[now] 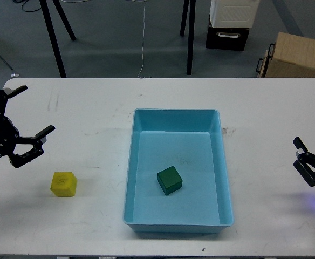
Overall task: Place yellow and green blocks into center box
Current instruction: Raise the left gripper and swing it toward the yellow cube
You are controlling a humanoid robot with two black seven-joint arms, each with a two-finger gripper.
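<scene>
The yellow block point(63, 184) sits on the white table point(82, 118) at the left, outside the box. The green block point(169, 179) lies inside the light blue center box point(225, 178), slightly left of its middle. My left gripper point(38, 109) is open with its fingers spread wide. It hovers up and to the left of the yellow block, apart from it and empty. My right gripper point(314, 157) is at the far right edge of the table, partly cut off by the view. It looks open and empty, far from both blocks.
Beyond the table's far edge stand black stand legs point(190, 38), a black and white case point(230, 24) and a wooden cabinet point(295, 54) on the grey floor.
</scene>
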